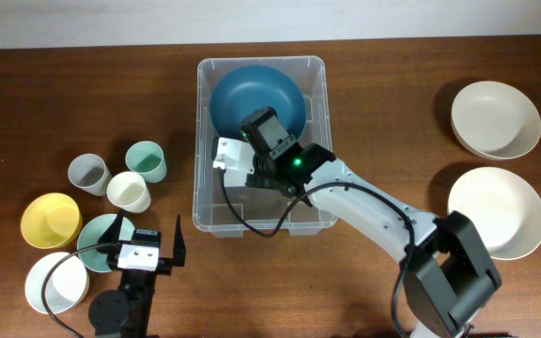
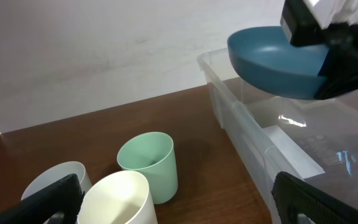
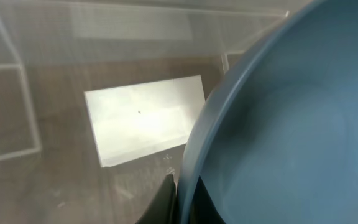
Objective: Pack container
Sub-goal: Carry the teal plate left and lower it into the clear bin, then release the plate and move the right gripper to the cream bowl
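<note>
The clear plastic container (image 1: 209,202) stands at the table's middle, a white label (image 1: 231,158) on its base. My right gripper (image 1: 252,150) is shut on the rim of a dark blue bowl (image 1: 252,94) and holds it inside the container's far half, above the floor. In the right wrist view the fingers (image 3: 184,202) pinch the bowl's rim (image 3: 278,143) over the label (image 3: 142,118). My left gripper (image 1: 148,246) is open and empty at the front left. In the left wrist view the gripper (image 2: 179,205) is in front of a white cup (image 2: 118,199), with the container (image 2: 253,134) to its right.
At left stand a grey cup (image 1: 88,173), a mint cup (image 1: 146,161), a white cup (image 1: 128,192), a yellow bowl (image 1: 50,220), a mint bowl (image 1: 100,235) and a white bowl (image 1: 53,284). Two cream bowls (image 1: 494,118) (image 1: 501,208) sit at the right.
</note>
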You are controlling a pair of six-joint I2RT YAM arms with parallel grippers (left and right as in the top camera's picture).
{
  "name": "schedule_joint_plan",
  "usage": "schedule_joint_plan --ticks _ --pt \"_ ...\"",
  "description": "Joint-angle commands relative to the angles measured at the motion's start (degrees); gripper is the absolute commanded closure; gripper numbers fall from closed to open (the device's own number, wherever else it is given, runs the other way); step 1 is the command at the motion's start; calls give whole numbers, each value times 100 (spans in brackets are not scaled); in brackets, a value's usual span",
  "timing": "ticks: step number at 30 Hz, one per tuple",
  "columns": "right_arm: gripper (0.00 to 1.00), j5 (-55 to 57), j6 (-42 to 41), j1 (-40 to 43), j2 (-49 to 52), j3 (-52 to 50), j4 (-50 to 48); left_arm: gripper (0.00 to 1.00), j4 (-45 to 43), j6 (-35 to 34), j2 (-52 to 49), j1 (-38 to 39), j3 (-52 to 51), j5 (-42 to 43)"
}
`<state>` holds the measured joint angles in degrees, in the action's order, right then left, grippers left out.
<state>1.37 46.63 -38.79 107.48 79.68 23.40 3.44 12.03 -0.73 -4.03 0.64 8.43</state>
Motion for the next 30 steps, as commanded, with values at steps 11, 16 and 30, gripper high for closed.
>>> schedule_joint_plan --ticks 11,16,30 --pt "59 -114 48 365 199 90 -59 0 26 68 39 13 -11 83" --pt "39 -70 -15 273 129 92 2 1 26 68 39 13 -11 81" --pt "17 3101 -2935 1172 -1849 1152 369 1 26 68 39 13 -13 83"
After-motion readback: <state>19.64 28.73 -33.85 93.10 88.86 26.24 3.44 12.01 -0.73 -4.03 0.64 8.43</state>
